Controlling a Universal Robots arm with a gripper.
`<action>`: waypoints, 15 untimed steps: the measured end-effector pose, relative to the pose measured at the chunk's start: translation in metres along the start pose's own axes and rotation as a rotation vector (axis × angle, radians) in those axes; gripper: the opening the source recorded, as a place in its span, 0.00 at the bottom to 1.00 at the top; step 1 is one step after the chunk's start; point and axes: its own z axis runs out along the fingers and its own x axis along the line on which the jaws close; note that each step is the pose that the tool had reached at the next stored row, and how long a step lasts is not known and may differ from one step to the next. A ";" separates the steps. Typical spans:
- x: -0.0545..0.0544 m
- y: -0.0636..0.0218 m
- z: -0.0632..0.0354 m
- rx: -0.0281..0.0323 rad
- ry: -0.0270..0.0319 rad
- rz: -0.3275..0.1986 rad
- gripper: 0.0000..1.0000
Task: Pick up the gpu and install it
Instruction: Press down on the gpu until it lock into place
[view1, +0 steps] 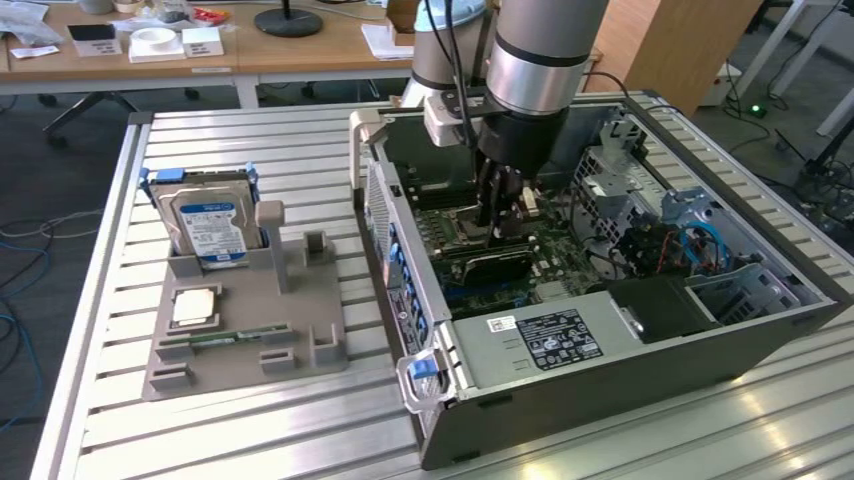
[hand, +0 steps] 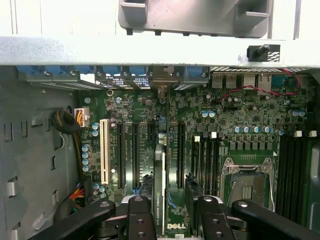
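In the exterior view the gripper (view1: 501, 212) hangs from the arm straight down inside the open computer case (view1: 747, 330), its dark fingers reaching to the motherboard (view1: 461, 290). Directly beneath the fingertips sits the gpu (view1: 489, 262), seen as a dark slab lying across the board toward the power supply (view1: 547, 340). Well away from the gripper, toward the exterior view's left, a grey holder tray (view1: 287, 345) stands on the slatted table (view1: 214, 440) (it carries a silver hard drive (view1: 211, 228) with a blue label, standing upright, and a slim RAM stick (view1: 240, 337) standing on its long edge). In the wrist view the two finger assemblies (hand: 141, 215) stand apart, one on each side of the gpu (hand: 161, 200), which is seen edge-on, upright in a slot and running toward the rear brackets (hand: 162, 80); white lettering shows along its edge. The jaws look spread, with a narrow gap on either side of the card rather than a clamp on it. The processor socket (hand: 247, 187) lies just beside one finger.
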 end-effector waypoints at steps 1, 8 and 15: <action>0.000 0.0000 0.0000 0.0000 0.0000 0.000 0.39; 0.000 0.0000 0.0000 0.0000 0.0000 0.000 0.31; 0.000 0.0000 0.0000 -0.0001 0.0000 0.000 0.11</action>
